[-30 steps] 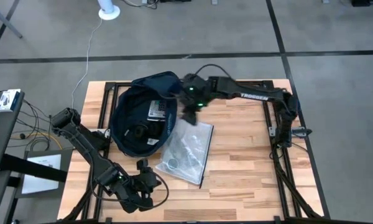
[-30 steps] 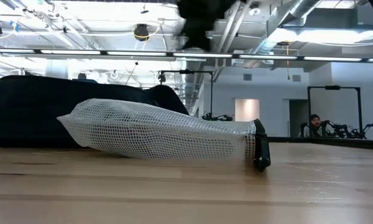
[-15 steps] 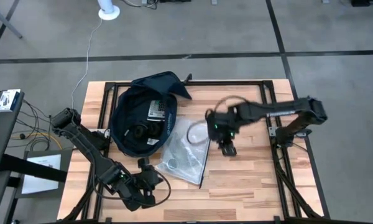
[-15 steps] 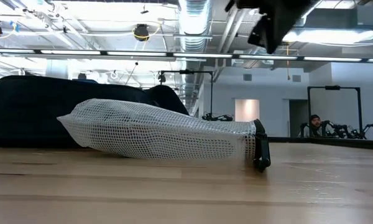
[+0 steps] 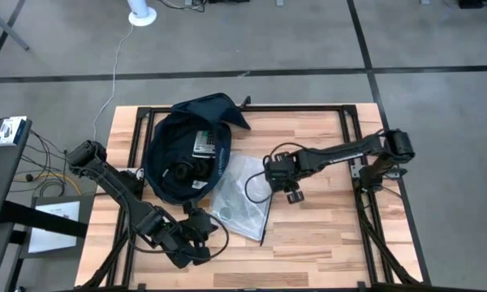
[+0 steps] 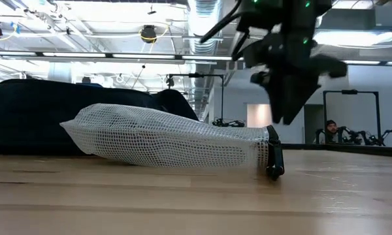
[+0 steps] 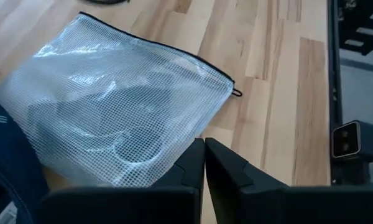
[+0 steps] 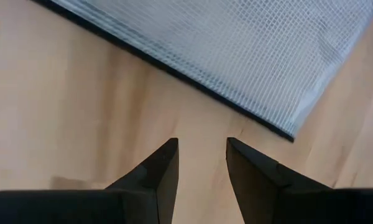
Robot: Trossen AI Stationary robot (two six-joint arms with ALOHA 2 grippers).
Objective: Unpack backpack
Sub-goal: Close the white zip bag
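Hiding most of what is inside it, the see-through mesh pouch [image 5: 242, 197] lies flat near the middle of the table [image 5: 325, 235]. Only dim, dark round shapes show through its netting, and what they are is hard to tell. In the low view the backpack [image 6: 32, 124] is cut off at the picture's edge, behind the pouch.

From above, the backpack [image 5: 183, 150] sits toward 10 o'clock on the table, lying open with its mouth up. Inside it are a small pale card or box [image 5: 204, 142] and some dark things too murky to name. The pouch touches the backpack's edge on its 4 o'clock side.

The right arm reaches in from 3 o'clock, stretched out low and long over the wood. Its right gripper [image 5: 292, 191] hangs just beside the pouch's black-trimmed edge, pointing down. The right wrist view shows its two fingers [image 8: 155, 171] apart with bare wood between them, grasping nothing.

The left arm is folded down near 7 o'clock. Its left gripper [image 5: 196, 230] is clenched tight, fingers [image 7: 189, 168] pressed together and empty, pointing toward the pouch close by.
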